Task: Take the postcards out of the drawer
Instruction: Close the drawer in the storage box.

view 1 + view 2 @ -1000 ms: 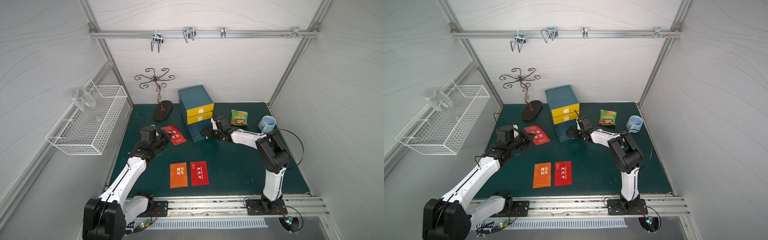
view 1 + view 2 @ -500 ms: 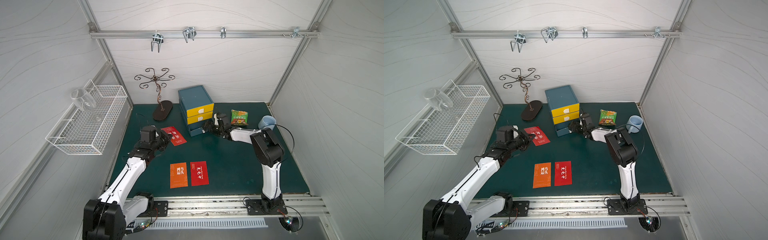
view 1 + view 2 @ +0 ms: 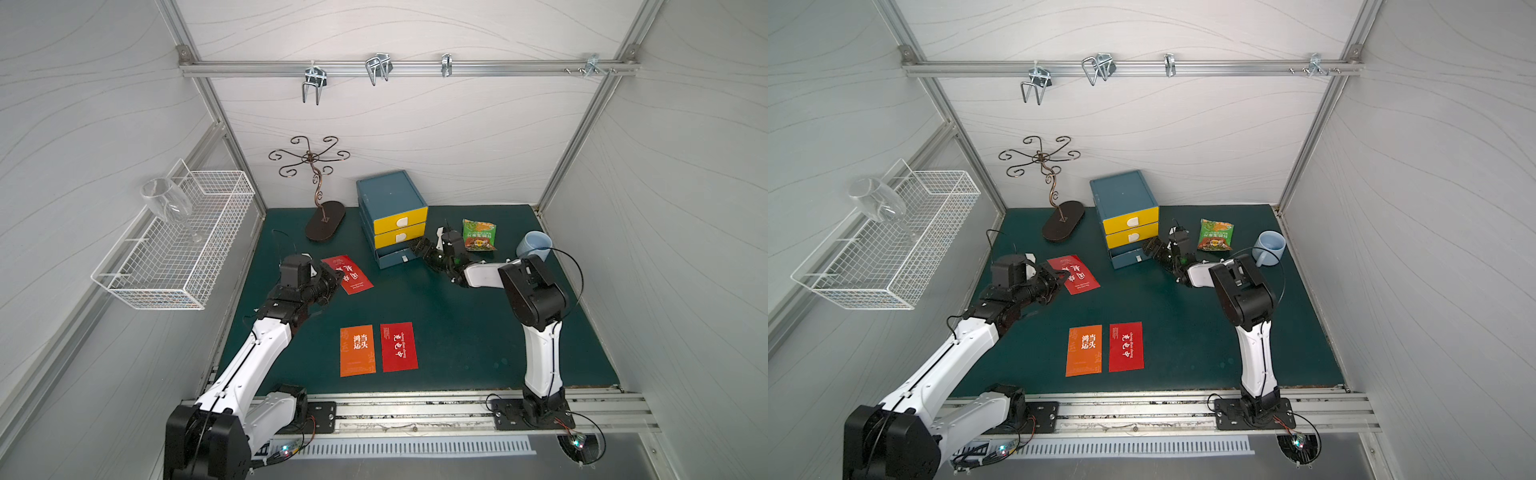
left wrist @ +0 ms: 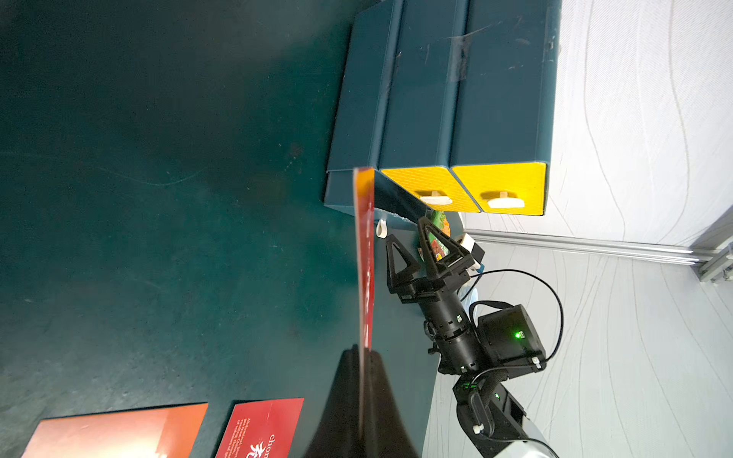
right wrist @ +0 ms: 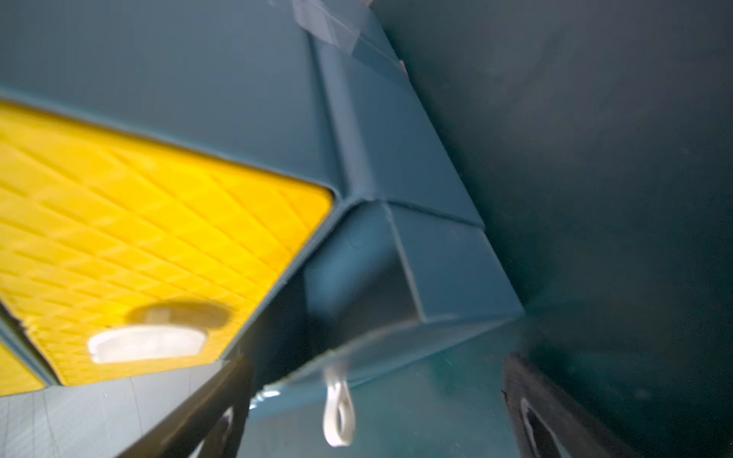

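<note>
Left gripper (image 3: 333,276) pinched a red card (image 3: 353,276) by its edge; best lowered flat before release. Right gripper (image 3: 429,247) gaped wide beside the drawer (image 3: 392,260).

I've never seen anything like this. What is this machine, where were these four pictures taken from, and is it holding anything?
This is a robot with two arms bolted to the table's front edge, a left arm and a right arm, each ending in two fingers. Two pictures look down from overhead, side by side. The other two come from small cameras on the arms' wrists.

An orange postcard and a red postcard lie flat on the green mat. Also there are a green snack packet, a blue mug and a small drawer unit.

The left arm's fingers are shut on a second red postcard, seen edge-on in the left wrist view. The right arm's fingers are spread wide at the bottom drawer, which is partly pulled out, and hold nothing.
</note>
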